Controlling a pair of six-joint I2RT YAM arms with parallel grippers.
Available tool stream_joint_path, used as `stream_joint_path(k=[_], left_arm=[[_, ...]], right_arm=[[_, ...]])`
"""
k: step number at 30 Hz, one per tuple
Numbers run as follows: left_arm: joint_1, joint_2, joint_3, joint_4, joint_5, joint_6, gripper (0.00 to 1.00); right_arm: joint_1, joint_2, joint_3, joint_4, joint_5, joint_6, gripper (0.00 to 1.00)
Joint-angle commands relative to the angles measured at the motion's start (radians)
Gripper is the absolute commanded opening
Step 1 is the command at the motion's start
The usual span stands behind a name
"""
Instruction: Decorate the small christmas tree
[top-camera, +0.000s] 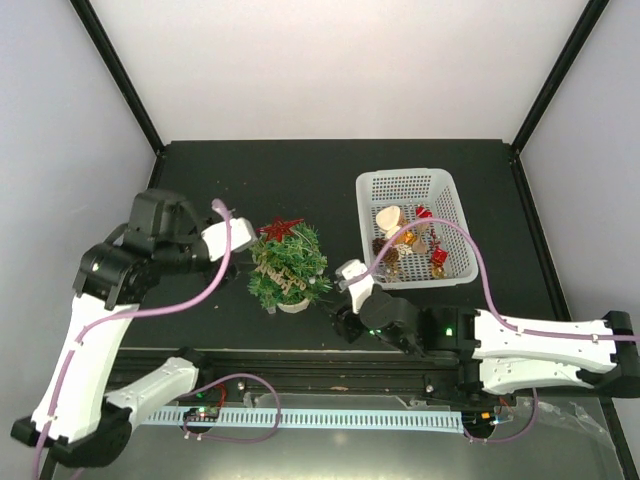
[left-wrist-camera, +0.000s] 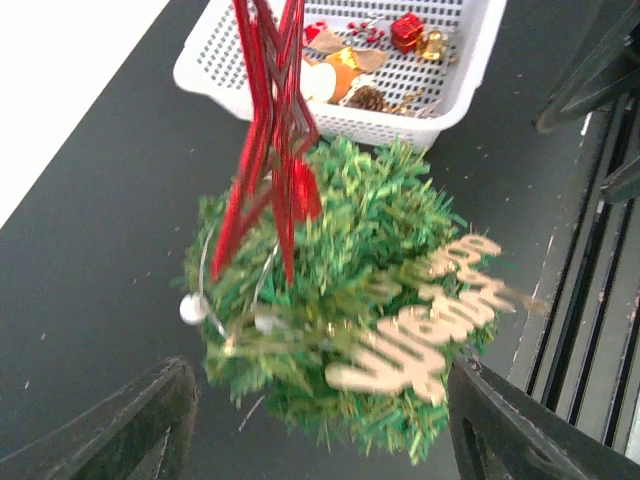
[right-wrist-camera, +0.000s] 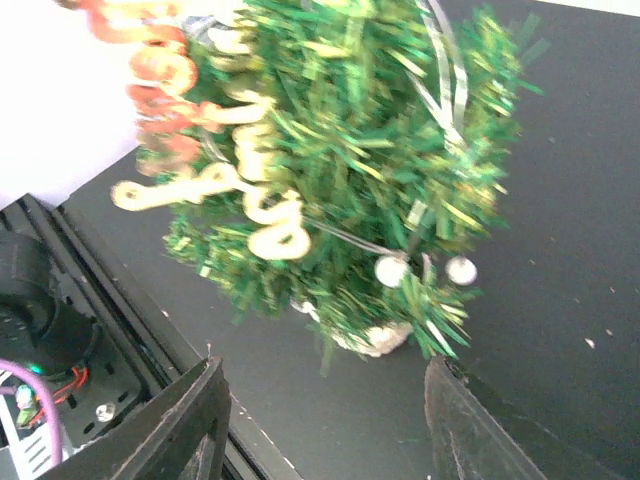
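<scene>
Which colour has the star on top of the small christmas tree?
Red. The star shows best in the left wrist view.

small christmas tree (top-camera: 288, 265): you see it on the table (top-camera: 200, 175), left of the basket (top-camera: 368, 215).
star (top-camera: 281, 228): on top of your tree.
ornaments (top-camera: 412, 243): in the basket.

I read a matte black tabletop (top-camera: 300, 170) enclosed on three sides by plain panels: a white back wall (top-camera: 340, 60) along the far edge, a pale grey left wall (top-camera: 50, 150) and a matching right wall (top-camera: 600, 180). One black frame strut (top-camera: 115, 70) rises from the far left corner, a second strut (top-camera: 560, 70) from the far right corner. Black rails (top-camera: 300, 365) and a white slotted strip (top-camera: 350, 418) run along the near edge. Lighting is even and diffuse; shadows are soft. My right wrist view shows a few pale specks (right-wrist-camera: 588, 343) on the tabletop.
</scene>
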Motion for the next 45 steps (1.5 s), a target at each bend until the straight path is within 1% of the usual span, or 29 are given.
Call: stream_joint_path(k=[1, 3, 6, 9, 11, 15, 16, 19, 22, 25, 30, 36, 38, 42, 45], left_arm=[[0.07, -0.111, -0.079, 0.053, -0.004, -0.041, 0.71], [0.109, -0.161, -0.119, 0.057, 0.024, -0.057, 0.71], [0.157, -0.225, -0.168, 0.07, 0.05, -0.092, 0.72], [0.198, -0.262, -0.208, 0.084, 0.076, -0.143, 0.72], [0.246, -0.277, -0.246, 0.101, 0.13, -0.173, 0.73], [0.387, -0.26, -0.311, 0.119, 0.305, -0.207, 0.73], [0.453, -0.255, -0.322, 0.12, 0.362, -0.209, 0.73], [0.603, -0.245, -0.343, 0.106, 0.538, -0.196, 0.73], [0.707, -0.256, -0.351, 0.107, 0.639, -0.201, 0.73], [0.762, -0.28, -0.395, 0.133, 0.724, -0.222, 0.73], [0.79, -0.314, -0.418, 0.137, 0.75, -0.236, 0.76], [0.812, -0.351, -0.445, 0.146, 0.758, -0.247, 0.79], [0.819, -0.362, -0.455, 0.15, 0.759, -0.25, 0.8], [0.826, -0.371, -0.464, 0.156, 0.759, -0.254, 0.81], [0.832, -0.368, -0.464, 0.154, 0.762, -0.252, 0.81]], right_arm=[[0.05, 0.102, 0.169, -0.1, 0.051, -0.089, 0.56], [0.09, 0.176, 0.27, -0.165, 0.108, -0.127, 0.56], [0.133, 0.271, 0.409, -0.237, 0.151, -0.178, 0.56], [0.155, 0.344, 0.508, -0.264, 0.144, -0.216, 0.57], [0.155, 0.391, 0.55, -0.285, 0.148, -0.224, 0.57], [0.154, 0.463, 0.599, -0.295, 0.174, -0.235, 0.57], [0.155, 0.474, 0.609, -0.298, 0.178, -0.238, 0.57], [0.154, 0.51, 0.624, -0.317, 0.215, -0.24, 0.56], [0.144, 0.52, 0.604, -0.308, 0.231, -0.248, 0.56], [0.127, 0.513, 0.582, -0.281, 0.244, -0.251, 0.54], [0.072, 0.48, 0.543, -0.225, 0.199, -0.263, 0.49], [0.036, 0.499, 0.547, -0.206, 0.14, -0.282, 0.35], [0.032, 0.501, 0.548, -0.2, 0.126, -0.286, 0.28], [0.024, 0.502, 0.551, -0.202, 0.093, -0.289, 0.09], [0.018, 0.505, 0.552, -0.209, 0.085, -0.288, 0.02]])
